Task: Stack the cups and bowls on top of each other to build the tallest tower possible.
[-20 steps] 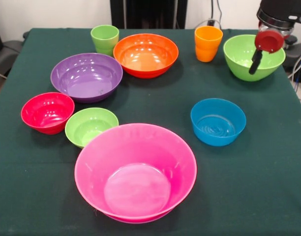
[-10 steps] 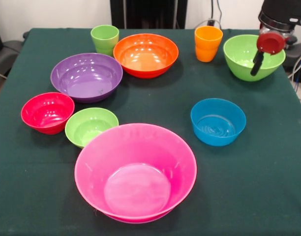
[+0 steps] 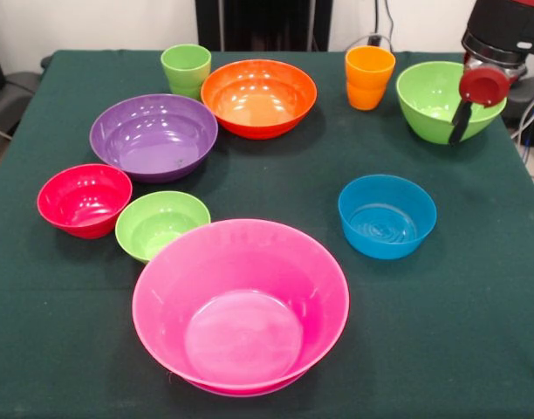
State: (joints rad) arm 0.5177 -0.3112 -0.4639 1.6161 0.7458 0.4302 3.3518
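Note:
Every bowl stands apart on the green tablecloth and nothing is stacked. The huge pink bowl [image 3: 241,305] at the front is empty. One large purple bowl [image 3: 154,135] is at the left, and a second purple bowl does not show. The large orange bowl [image 3: 259,96] is at the back centre and the large lime green bowl [image 3: 437,100] at the back right. The small blue bowl [image 3: 386,216], red bowl [image 3: 84,199] and lime green bowl [image 3: 162,224] are nearer. The light green cup [image 3: 186,70] and orange cup [image 3: 369,77] stand upright at the back. My gripper [image 3: 460,127] hangs empty over the large lime green bowl's right rim.
The table's right edge [image 3: 530,188] is close to my gripper. Cables and dark equipment [image 3: 533,96] lie just beyond that edge. My pedestal [image 3: 263,24] stands behind the back edge.
My gripper has drifted a little to the right along the large lime green bowl's rim. No bowl or cup has moved.

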